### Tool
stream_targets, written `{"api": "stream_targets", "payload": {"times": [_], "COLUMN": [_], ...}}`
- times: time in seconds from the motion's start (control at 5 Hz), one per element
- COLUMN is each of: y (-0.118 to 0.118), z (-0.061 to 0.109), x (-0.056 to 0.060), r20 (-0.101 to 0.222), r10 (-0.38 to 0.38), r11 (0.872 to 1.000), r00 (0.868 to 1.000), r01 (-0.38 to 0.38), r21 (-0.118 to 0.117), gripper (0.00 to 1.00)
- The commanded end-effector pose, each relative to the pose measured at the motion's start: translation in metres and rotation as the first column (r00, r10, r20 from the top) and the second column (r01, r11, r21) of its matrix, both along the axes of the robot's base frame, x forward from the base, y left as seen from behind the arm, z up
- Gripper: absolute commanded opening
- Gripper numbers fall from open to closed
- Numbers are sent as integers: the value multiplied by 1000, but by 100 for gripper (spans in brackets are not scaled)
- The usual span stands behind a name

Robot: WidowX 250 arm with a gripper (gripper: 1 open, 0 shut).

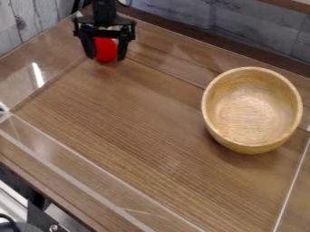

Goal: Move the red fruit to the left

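The small round bright-red toy fruit [107,51] sits on the brown wooden tabletop [145,118] near its far left corner, between the widely spread fingers of the black metal claw [105,49].
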State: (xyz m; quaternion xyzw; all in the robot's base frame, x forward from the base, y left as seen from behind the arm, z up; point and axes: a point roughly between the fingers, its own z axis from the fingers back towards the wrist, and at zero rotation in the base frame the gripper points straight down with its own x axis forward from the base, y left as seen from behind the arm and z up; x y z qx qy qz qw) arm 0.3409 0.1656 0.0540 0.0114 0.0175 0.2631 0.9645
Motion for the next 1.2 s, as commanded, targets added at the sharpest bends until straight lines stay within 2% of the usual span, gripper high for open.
{"api": "stream_targets", "payload": {"times": [0.0, 0.2, 0.6, 1.0], "y": [15, 27, 32, 37], "z": [35, 29, 23, 21], "x": [15, 16, 25, 7], "r20": [98, 90, 69, 48], "r10": [-7, -11, -27, 38], "r11": [999, 999, 999, 999], "r00": [995, 996, 997, 998], "r01": [3, 8, 24, -40], "r21": [45, 43, 44, 36], "gripper": [100, 100, 100, 100]}}
